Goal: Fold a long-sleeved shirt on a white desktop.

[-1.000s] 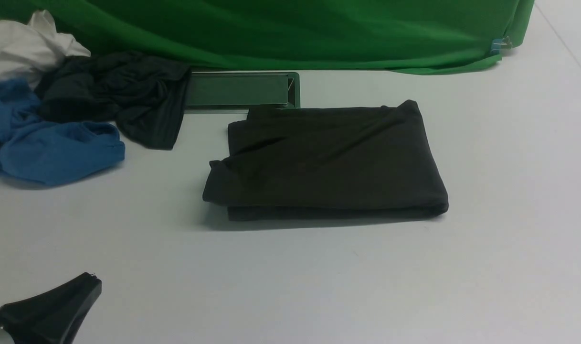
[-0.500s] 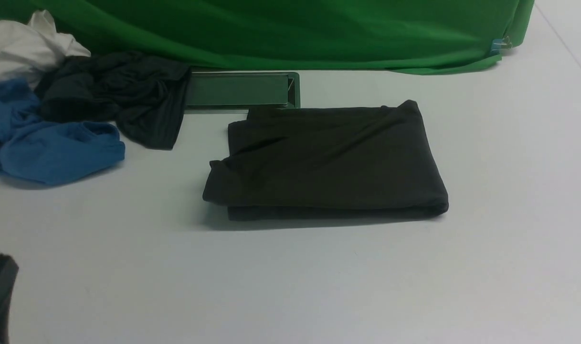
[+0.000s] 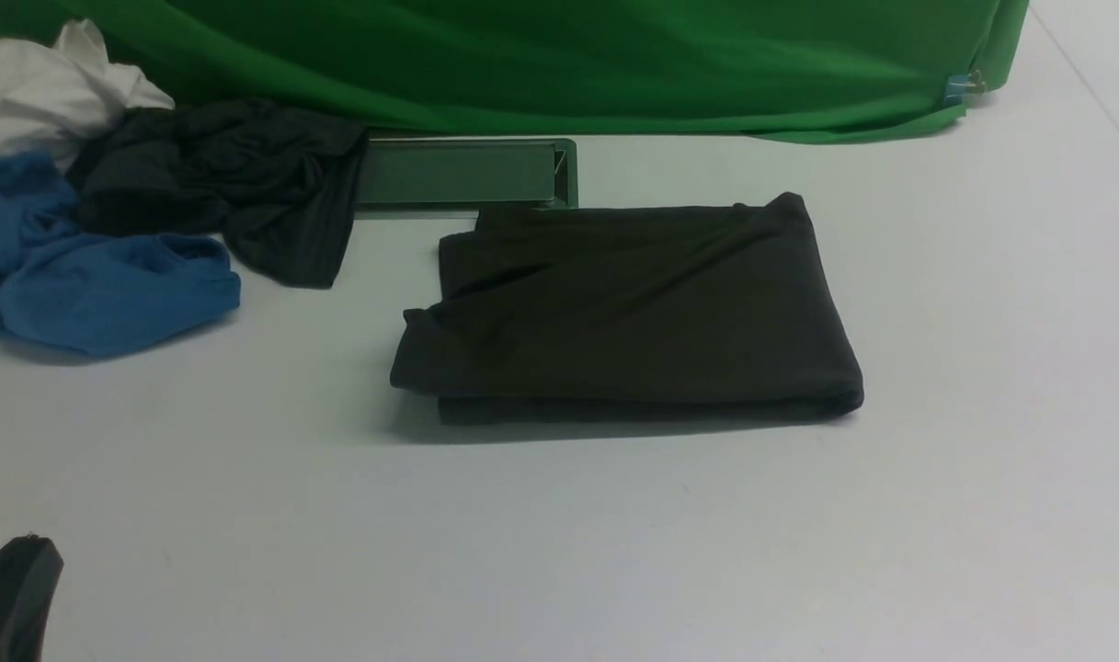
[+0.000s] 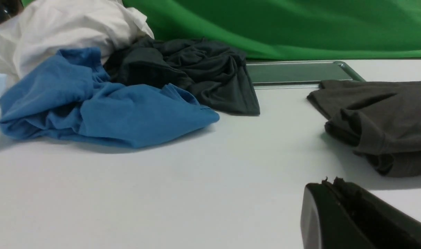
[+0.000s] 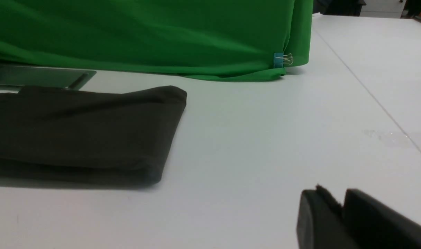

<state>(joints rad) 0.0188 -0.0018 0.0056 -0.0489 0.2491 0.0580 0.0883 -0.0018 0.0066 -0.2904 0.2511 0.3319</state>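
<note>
Spreading across every view, the white desktop (image 3: 936,515) is giving the work a broad, bare field, with a bright green cloth (image 3: 559,64) hanging along its far edge as a backdrop. Near the middle of that surface the long-sleeved shirt (image 3: 633,313) is lying as a flat, layered rectangle, its edges stacked and nothing touching it, which suggests the folding is done or nearly so. Off to the robot's left a heap of other clothes is sitting well apart from it, probably kept out of the working area: a bright blue garment (image 3: 99,285), a bluish-charcoal garment (image 3: 228,184) and a white one (image 3: 44,87) behind them. A shallow metal tray (image 3: 462,173) is resting just behind the shirt. The left gripper (image 4: 329,193) is hanging low near the table's front with its jaws pressed together, holding nothing. The right gripper (image 5: 341,204) is showing a narrow gap between its fingers, empty too, well clear of the shirt.
</note>
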